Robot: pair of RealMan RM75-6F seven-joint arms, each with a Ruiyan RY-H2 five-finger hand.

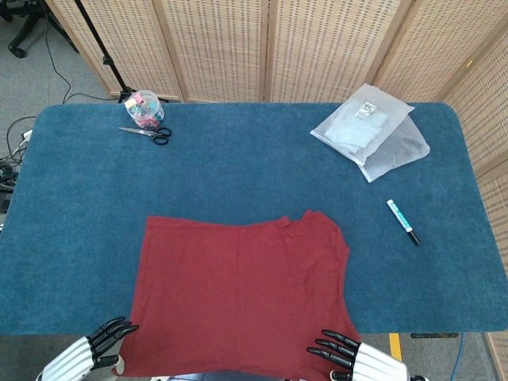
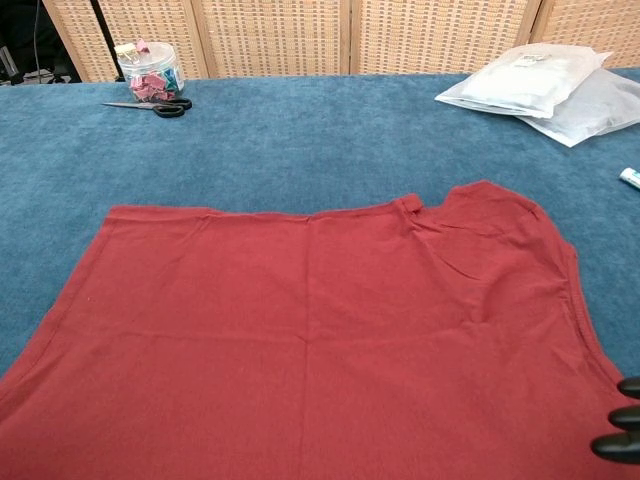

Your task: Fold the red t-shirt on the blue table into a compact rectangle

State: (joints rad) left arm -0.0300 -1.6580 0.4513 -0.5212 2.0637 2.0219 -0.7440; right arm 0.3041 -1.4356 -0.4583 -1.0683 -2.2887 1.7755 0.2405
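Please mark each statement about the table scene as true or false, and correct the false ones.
1. The red t-shirt hangs over the near edge of the blue table. True.
2. The scissors lie on the t-shirt. False: they lie on the table beside the clear jar, far from the shirt.
3. The marker pen lies to the right of the t-shirt. True.
4. The plastic bags touch the t-shirt. False: bare table separates them.

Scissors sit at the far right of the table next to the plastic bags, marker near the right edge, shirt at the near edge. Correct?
Not quite. The scissors lie at the far left, beside the jar of clips, as the head view shows. The plastic bags are at the far right; the marker and red t-shirt are as you say.
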